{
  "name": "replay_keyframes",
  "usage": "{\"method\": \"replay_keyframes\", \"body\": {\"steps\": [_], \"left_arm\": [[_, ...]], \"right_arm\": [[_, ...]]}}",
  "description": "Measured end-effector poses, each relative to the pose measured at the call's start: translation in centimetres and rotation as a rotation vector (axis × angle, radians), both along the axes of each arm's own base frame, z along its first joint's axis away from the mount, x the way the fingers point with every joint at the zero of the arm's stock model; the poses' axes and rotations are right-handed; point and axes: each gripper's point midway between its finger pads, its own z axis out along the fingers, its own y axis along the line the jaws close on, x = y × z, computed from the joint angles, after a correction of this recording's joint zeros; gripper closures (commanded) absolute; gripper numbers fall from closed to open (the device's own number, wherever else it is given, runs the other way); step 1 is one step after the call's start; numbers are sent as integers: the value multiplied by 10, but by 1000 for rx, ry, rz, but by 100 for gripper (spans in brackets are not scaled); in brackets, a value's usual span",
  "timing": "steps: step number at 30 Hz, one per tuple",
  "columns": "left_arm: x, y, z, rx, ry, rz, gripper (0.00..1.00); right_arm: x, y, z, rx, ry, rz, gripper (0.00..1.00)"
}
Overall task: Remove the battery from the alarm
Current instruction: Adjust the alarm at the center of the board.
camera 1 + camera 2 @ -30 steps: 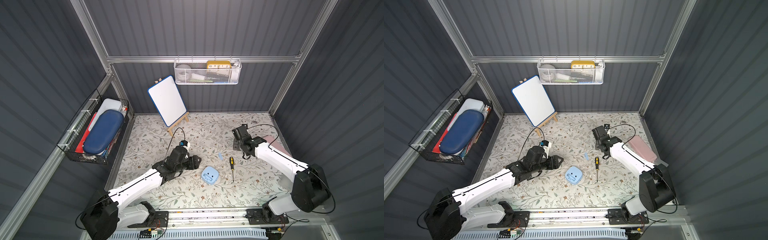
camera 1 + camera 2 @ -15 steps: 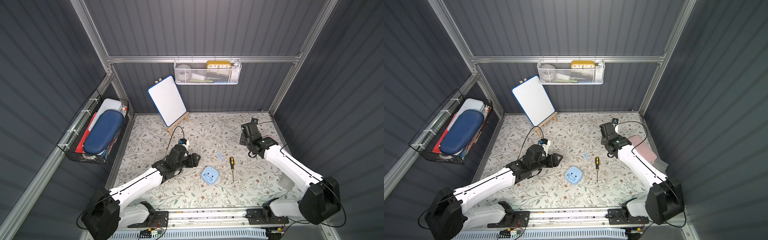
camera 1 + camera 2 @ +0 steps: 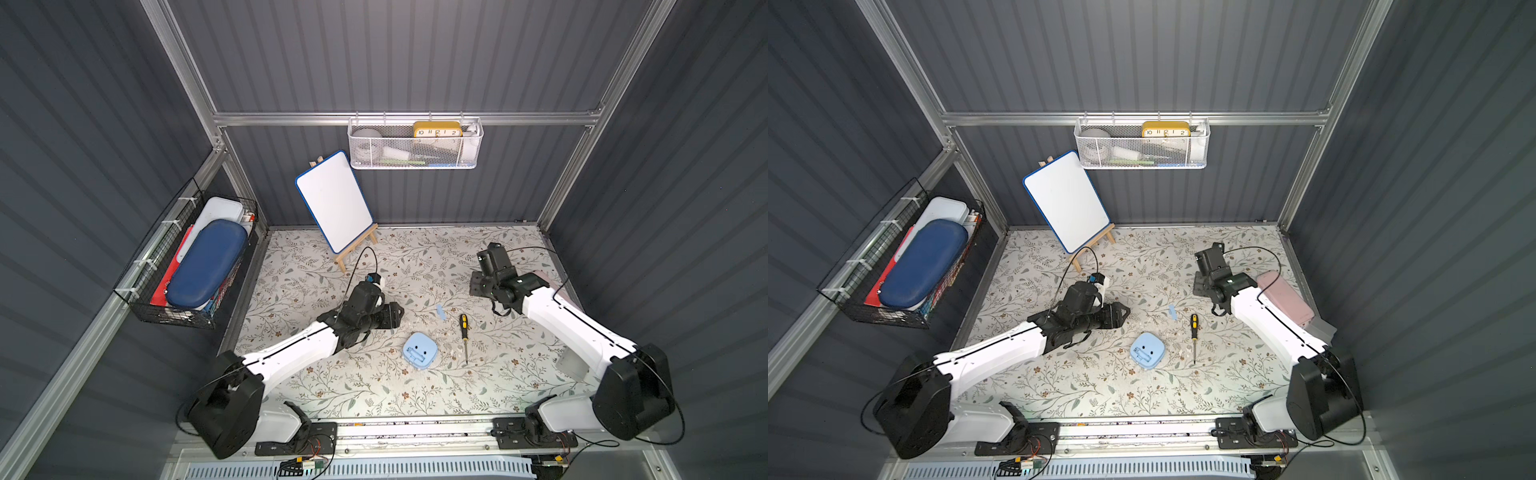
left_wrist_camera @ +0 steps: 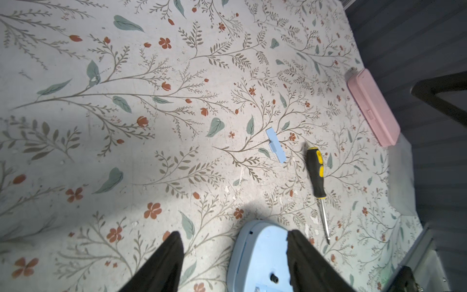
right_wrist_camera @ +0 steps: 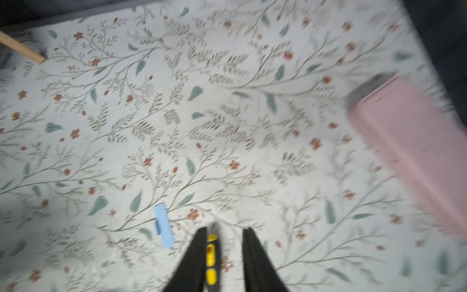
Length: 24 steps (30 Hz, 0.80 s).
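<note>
On the desk (image 3: 365, 395), alarm (image 3: 419, 351) lies back-up at 5 o'clock of left pincer (image 3: 394, 318); battery not discernible, probably inside. That and right pincer (image 5: 225, 231): jaws apart, empty. Pin case, pry one end up.

The numerals 10, 11, 12, 1 and 2 are read in both top views on the yellow clock (image 3: 437, 128) inside the wire basket (image 3: 415, 161).
</note>
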Motion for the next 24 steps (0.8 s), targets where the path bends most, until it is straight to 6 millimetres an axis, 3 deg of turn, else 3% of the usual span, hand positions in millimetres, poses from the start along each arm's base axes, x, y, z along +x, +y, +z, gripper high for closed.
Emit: {"method": "replay_keyframes", "body": {"steps": [3, 6, 8, 10, 16, 20, 24], "left_arm": [[17, -6, -19, 33, 39, -9, 97], [29, -15, -36, 57, 71, -34, 100], [32, -22, -45, 57, 96, -58, 100], [29, -25, -55, 57, 126, -75, 100], [4, -16, -78, 69, 208, -106, 100], [-26, -3, -93, 70, 271, -133, 100], [-45, -1, -95, 52, 302, -168, 100]], "right_arm": [[-38, 42, -49, 69, 180, 134, 100], [-103, 69, -87, 113, 361, 246, 100], [-138, 79, -99, 139, 445, 291, 100], [-158, 82, -103, 165, 489, 301, 100], [-169, 97, -103, 258, 532, 283, 100], [-175, 115, -112, 277, 572, 308, 100], [-171, 118, -119, 263, 573, 292, 100]]}}
